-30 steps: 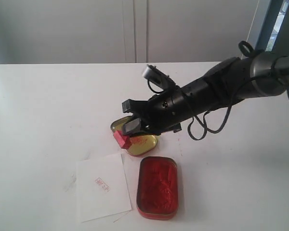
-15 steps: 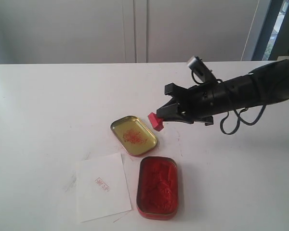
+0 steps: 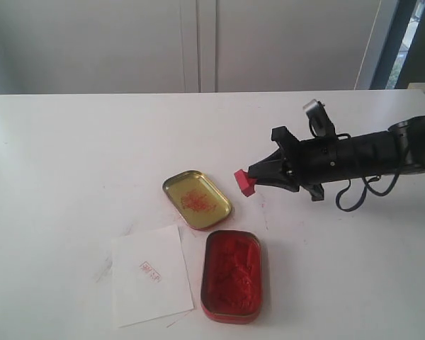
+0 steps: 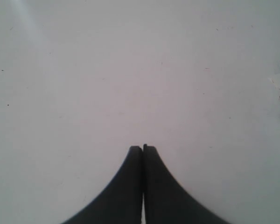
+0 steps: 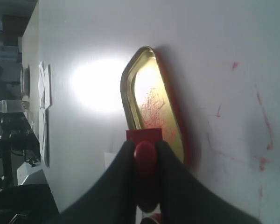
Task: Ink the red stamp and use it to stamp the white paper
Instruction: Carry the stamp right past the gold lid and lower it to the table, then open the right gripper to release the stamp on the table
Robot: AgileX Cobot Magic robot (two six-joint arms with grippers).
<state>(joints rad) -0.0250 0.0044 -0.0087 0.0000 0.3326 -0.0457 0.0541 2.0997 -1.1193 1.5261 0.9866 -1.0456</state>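
My right gripper (image 3: 258, 175) is shut on the red stamp (image 3: 245, 182), holding it by its knob above the table, to the right of the gold tin lid (image 3: 196, 199). In the right wrist view the red stamp (image 5: 145, 154) sits between the black fingers (image 5: 121, 172), with its base toward the gold tin lid (image 5: 151, 105). The white paper (image 3: 150, 275) lies flat at the front left and bears a small red imprint. The red ink tin (image 3: 231, 275) lies open beside it. My left gripper (image 4: 143, 148) is shut with nothing in it, over bare white tabletop.
The white tabletop (image 3: 71, 156) carries faint red smears near the lid. A white wall runs behind the table, with a window frame (image 3: 382, 42) at the back right. The left arm is outside the exterior view.
My right gripper has carried the red stamp to the right, from above the gold lid to a spot beside it. The arm has drawn back rightward.
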